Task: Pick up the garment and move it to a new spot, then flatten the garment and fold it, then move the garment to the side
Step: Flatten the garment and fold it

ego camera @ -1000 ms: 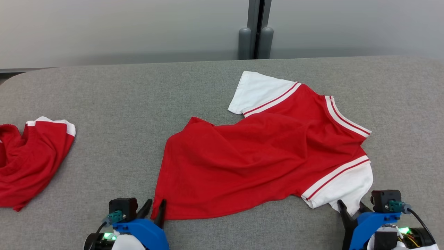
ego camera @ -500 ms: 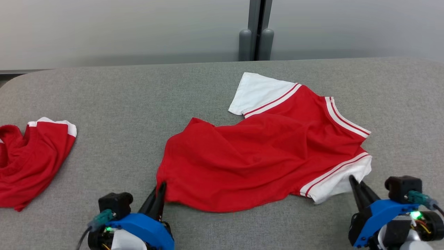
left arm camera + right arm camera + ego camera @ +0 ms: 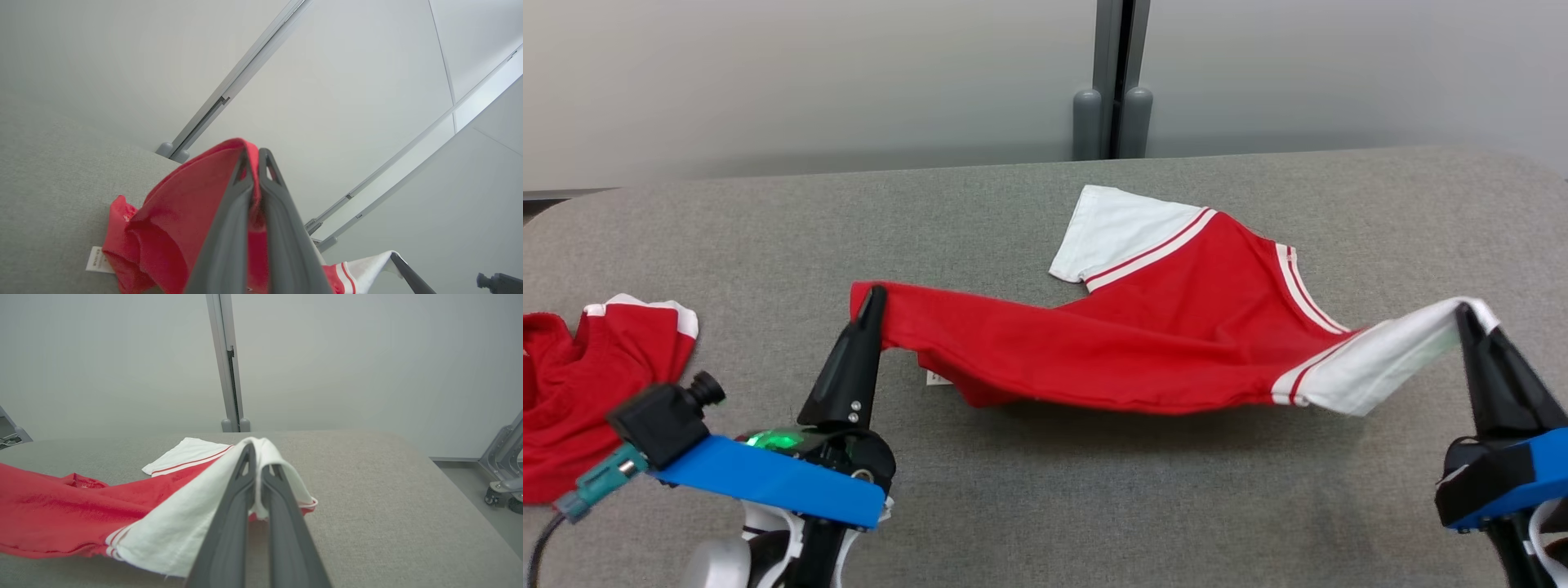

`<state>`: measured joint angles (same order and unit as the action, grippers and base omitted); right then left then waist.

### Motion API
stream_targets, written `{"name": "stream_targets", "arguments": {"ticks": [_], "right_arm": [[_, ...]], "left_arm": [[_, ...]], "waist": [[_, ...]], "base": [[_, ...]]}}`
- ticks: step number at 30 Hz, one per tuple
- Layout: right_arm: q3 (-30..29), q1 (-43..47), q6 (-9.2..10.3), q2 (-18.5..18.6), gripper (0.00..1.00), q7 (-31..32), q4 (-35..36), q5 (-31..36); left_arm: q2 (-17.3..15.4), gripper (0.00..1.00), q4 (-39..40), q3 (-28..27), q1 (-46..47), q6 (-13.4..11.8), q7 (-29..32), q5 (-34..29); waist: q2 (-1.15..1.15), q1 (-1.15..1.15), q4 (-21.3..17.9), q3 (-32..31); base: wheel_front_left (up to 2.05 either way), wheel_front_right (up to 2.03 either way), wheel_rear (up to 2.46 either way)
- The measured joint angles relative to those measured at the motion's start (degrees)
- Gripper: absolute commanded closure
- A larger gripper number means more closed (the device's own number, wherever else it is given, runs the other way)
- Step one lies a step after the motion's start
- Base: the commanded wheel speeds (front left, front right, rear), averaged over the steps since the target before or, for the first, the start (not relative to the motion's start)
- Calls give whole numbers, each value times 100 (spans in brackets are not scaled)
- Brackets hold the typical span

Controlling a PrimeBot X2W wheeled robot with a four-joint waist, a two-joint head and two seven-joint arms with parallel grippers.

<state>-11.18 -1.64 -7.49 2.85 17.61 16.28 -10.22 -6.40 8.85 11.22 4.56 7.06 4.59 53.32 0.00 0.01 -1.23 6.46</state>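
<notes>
The garment point(image 3: 1176, 327) is a red shirt with white sleeves, hanging stretched between my two grippers above the grey table point(image 3: 1045, 490). My left gripper point(image 3: 874, 298) is shut on its red hem corner, and in the left wrist view the red cloth point(image 3: 192, 212) is pinched between that gripper's point(image 3: 255, 153) tips. My right gripper point(image 3: 1466, 314) is shut on the near white sleeve point(image 3: 192, 522), which drapes over its closed fingertips point(image 3: 256, 449). The far sleeve point(image 3: 1119, 233) still lies on the table. A white label point(image 3: 935, 378) hangs under the lifted hem.
A second red garment point(image 3: 596, 384) lies crumpled at the table's left edge. A grey post point(image 3: 1112, 82) stands against the wall behind the table. Beyond the table's right edge, a wheeled metal base point(image 3: 504, 477) stands on the floor.
Both grippers have shut on the garment and risen, lifting its near edge off the table so it hangs between them. The camera has shifted slightly.
</notes>
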Motion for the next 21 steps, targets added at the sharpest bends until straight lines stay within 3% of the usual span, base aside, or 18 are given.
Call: {"name": "stream_targets", "arguments": {"ticks": [7, 12, 16, 21], "right_arm": [[-180, -388, 1, 24, 100, 310, 1373, 103], [-331, -1012, 1, 356, 100, 534, 1850, 73], [-305, -1695, 1, 721, 100, 711, 1412, -135], [153, -2878, 1, 1092, 100, 630, 136, -385]], "left_arm": [[-221, 100, 1349, -282, 315, -367, 831, 821], [-379, 100, 1860, -517, 902, -739, 1337, 1272], [-601, 100, 1675, -661, 1436, -977, 1633, 1326], [-617, 100, 871, -766, 2220, -1124, 1751, 1427]], "waist": [[0, -1, -98, 17], [0, -1, -149, 182], [0, 0, -186, 438], [0, 0, -238, 919]], "base": [[0, 0, 0], [0, 0, 0], [0, 0, 0], [0, 0, 0]]}}
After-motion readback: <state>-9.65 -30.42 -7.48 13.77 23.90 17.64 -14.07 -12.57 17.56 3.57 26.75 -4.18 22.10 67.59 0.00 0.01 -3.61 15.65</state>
